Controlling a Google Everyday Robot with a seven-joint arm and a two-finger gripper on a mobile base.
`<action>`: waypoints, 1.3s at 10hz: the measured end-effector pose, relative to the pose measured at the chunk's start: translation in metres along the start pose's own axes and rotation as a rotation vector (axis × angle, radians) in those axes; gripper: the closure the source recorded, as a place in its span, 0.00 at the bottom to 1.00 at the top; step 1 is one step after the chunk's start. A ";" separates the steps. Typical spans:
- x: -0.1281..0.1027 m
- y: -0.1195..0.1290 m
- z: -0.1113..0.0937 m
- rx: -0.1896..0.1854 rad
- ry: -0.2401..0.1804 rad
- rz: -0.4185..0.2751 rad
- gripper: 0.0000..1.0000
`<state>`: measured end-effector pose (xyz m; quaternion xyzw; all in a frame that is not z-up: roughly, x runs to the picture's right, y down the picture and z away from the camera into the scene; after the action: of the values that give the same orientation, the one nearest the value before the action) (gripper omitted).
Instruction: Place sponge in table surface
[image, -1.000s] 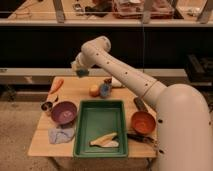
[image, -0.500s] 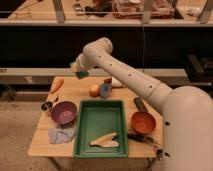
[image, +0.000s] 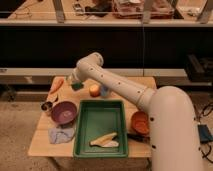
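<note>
A small green sponge (image: 77, 86) is at the tip of my gripper (image: 75, 82), over the back left part of the wooden table (image: 42, 142). The gripper is shut on the sponge and holds it between the carrot (image: 56, 85) and the orange fruit (image: 94, 89). I cannot tell whether the sponge touches the table. My white arm (image: 120, 87) reaches in from the right, across the back of the table.
A purple bowl (image: 64, 112) and a small metal cup (image: 47, 106) stand at the left. A green tray (image: 101, 120) with a yellow peel (image: 104, 140) fills the middle. A blue cloth (image: 61, 134) lies front left. An orange bowl (image: 140, 121) stands right, and a blue cup (image: 104, 91) stands beside the fruit.
The gripper with the sponge has moved slightly left and down toward the table. Nothing else has moved.
</note>
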<state>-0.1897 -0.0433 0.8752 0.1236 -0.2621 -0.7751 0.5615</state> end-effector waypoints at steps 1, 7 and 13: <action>-0.010 -0.003 0.015 -0.003 -0.027 -0.004 0.86; -0.044 -0.006 0.064 -0.036 -0.134 0.012 0.46; -0.044 0.019 0.081 -0.088 -0.114 0.044 0.20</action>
<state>-0.1984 0.0148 0.9483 0.0488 -0.2619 -0.7791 0.5675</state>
